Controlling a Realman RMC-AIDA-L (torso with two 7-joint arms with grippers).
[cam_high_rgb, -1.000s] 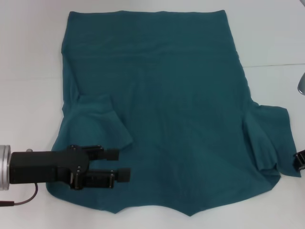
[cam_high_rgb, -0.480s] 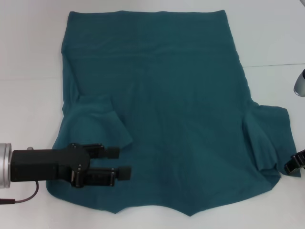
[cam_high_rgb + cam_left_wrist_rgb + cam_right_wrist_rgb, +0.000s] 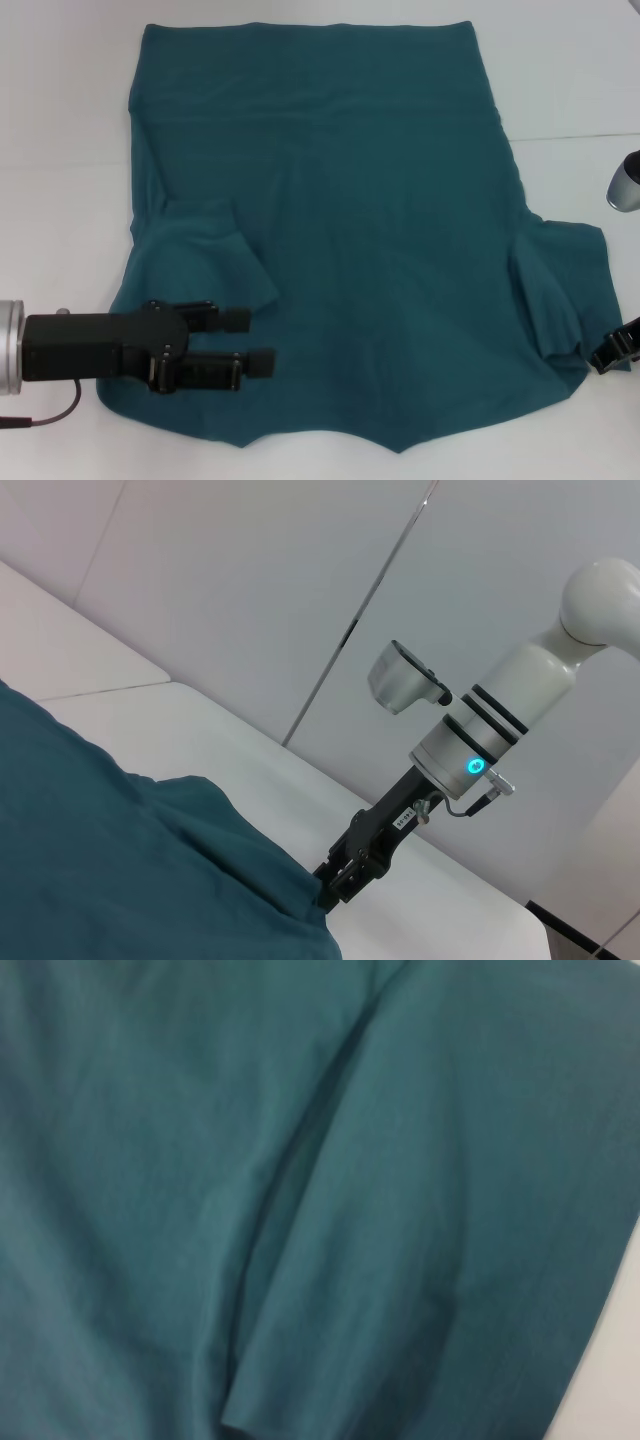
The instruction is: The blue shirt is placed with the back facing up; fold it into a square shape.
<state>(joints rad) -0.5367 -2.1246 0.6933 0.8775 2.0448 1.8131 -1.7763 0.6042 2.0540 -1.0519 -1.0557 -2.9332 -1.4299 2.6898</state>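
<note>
Apparently no legible writing — blue shirt (image 3: 350,220) flat (left gripper (image 3: 255,342) over it, fingers apart).

The left gripper (image 3: 260,342) is matte black, with two straight square-tipped fingers, small screws and hinge pins at their roots, and a boxy black body. At the 9 o'clock edge of the head view it ends in a silver metal ring, with a thin dark cable looping below. The right gripper (image 3: 335,880) is black too, carrying a white label, on a white wrist with three black bands, a glowing blue-green light, a silver plug and a grey camera.
</note>
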